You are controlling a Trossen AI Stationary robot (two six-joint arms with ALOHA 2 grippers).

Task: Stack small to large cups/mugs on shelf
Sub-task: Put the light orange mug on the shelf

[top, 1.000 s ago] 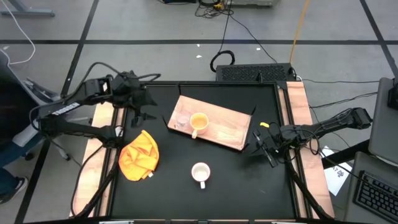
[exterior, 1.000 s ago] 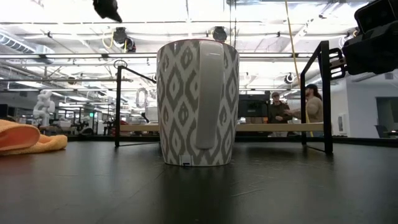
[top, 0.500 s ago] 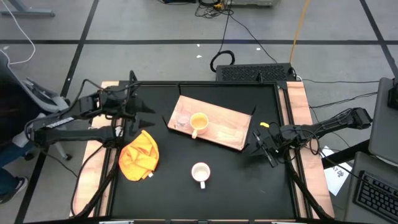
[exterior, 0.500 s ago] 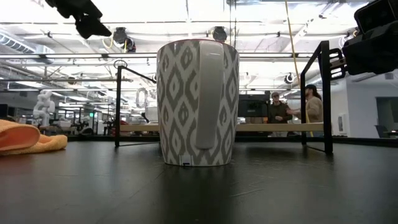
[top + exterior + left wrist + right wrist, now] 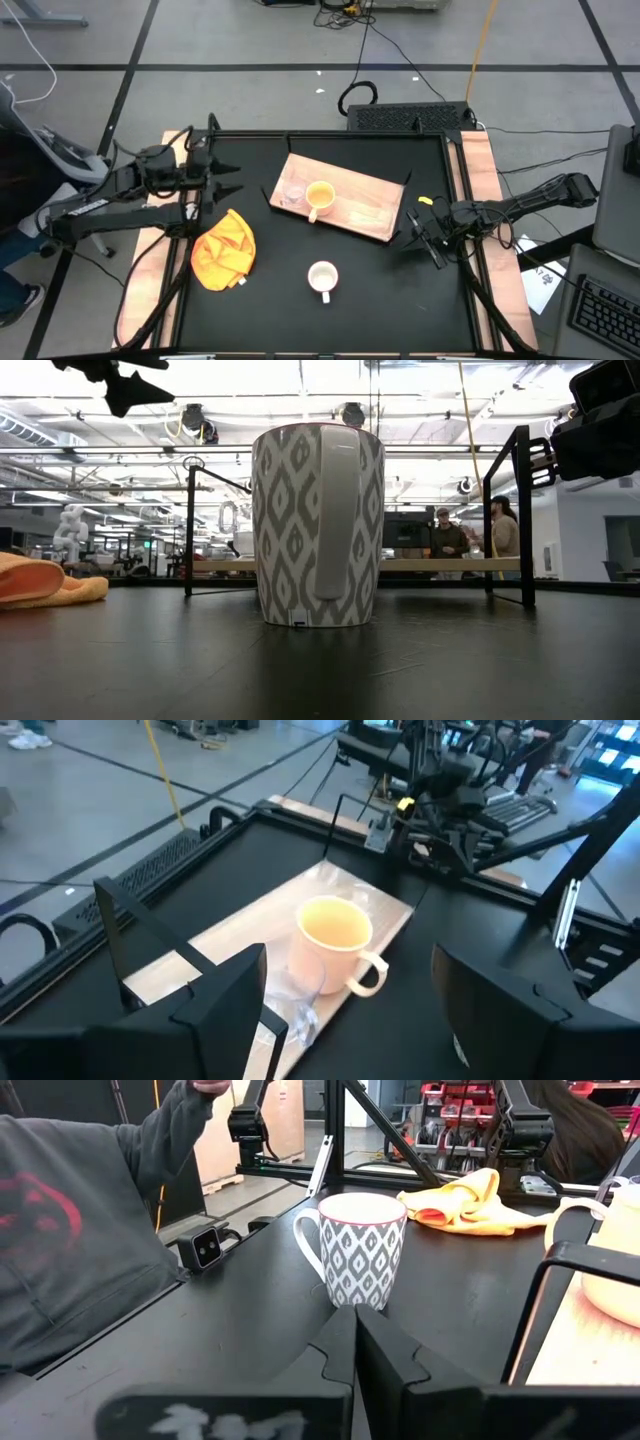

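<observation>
The light-wood shelf (image 5: 355,205) lies at the table's middle, raised on a black frame. A yellow-orange mug (image 5: 319,196) stands on its left end with a tiny clear glass cup (image 5: 292,192) beside it; both show in the left wrist view, the mug (image 5: 335,942) and the cup (image 5: 296,1018). A white patterned mug (image 5: 322,277) stands on its base on the black tabletop, nearer the front edge. My left gripper (image 5: 228,181) hangs open left of the shelf, above the table. My right gripper (image 5: 415,238) waits shut right of the shelf, pointing at the white mug (image 5: 360,1250).
An orange-yellow cloth (image 5: 224,249) lies crumpled at the table's left, under and in front of my left gripper. A person in a grey sleeve (image 5: 80,1230) stands beyond the table's front edge. The black frame's posts (image 5: 522,510) rise around the shelf.
My left gripper has drawn back from the shelf toward the table's left edge and sunk somewhat. It has tipped up from pointing steeply down to nearly level, rolling a little. It has stayed open. The mugs, the cup and the shelf have not moved.
</observation>
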